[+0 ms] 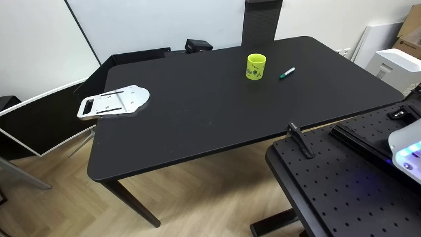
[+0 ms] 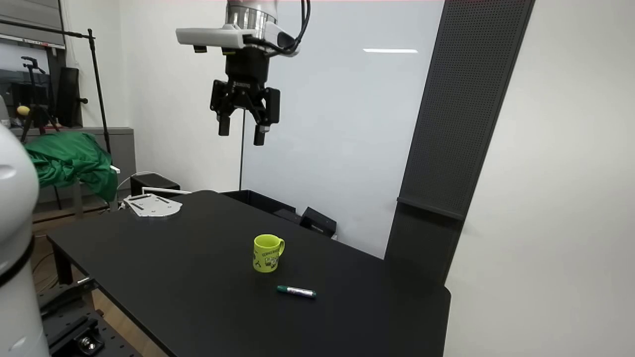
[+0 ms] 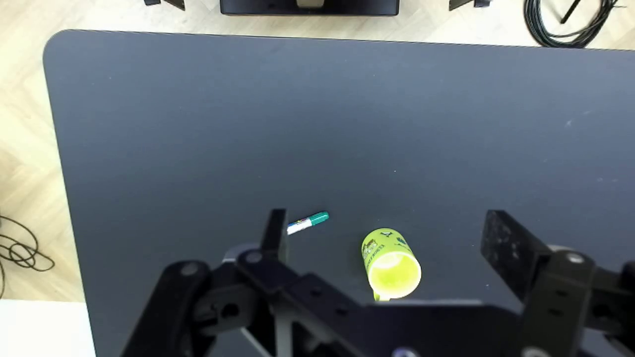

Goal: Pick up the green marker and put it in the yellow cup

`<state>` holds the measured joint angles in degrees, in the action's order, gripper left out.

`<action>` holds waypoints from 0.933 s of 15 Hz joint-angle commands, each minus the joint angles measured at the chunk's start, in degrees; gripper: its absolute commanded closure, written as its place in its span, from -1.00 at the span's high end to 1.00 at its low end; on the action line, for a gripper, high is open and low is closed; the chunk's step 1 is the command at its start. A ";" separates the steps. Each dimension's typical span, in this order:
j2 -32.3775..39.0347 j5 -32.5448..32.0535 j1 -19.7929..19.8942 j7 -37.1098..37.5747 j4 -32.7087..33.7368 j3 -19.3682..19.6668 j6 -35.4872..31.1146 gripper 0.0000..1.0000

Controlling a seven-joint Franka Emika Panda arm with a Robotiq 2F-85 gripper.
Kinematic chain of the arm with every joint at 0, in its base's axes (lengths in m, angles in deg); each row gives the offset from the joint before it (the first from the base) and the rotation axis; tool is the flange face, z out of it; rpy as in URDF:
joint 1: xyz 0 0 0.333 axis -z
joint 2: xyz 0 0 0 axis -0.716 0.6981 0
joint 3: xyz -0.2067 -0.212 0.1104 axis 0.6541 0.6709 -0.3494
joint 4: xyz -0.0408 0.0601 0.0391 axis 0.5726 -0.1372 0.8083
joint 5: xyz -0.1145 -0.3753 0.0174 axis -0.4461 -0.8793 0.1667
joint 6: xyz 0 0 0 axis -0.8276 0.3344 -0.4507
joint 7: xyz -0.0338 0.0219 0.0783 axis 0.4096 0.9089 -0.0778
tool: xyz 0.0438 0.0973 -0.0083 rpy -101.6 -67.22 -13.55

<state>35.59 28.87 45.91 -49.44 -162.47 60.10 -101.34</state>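
The black 2-fingered gripper [image 2: 241, 131] hung high, jaws spread apart; in both exterior views the slim green-and-white marker [image 2: 296, 291] lay right of the cylindrical yellow-green cup [image 2: 266, 255].

Can make out no word, number or brand. See a row of letters on the cup [image 2: 266, 257], in an exterior view and the wrist view, too small to spell. Find print on the marker [image 3: 307, 222], too fine to read. Spot a pale line of lettering on the black box [image 2: 319, 221] and a round dark mark on the carton [image 1: 407, 48], illegible.
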 commanded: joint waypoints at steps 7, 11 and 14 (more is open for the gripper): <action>8.54 -3.87 1.54 -4.66 2.38 2.27 -7.03 1.00; 15.12 -2.93 0.43 -3.24 2.33 0.80 -14.12 1.00; 19.62 -2.02 -1.18 -1.96 2.50 -1.16 -19.35 1.00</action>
<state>50.53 26.13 46.21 -53.73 -162.05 60.72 -117.72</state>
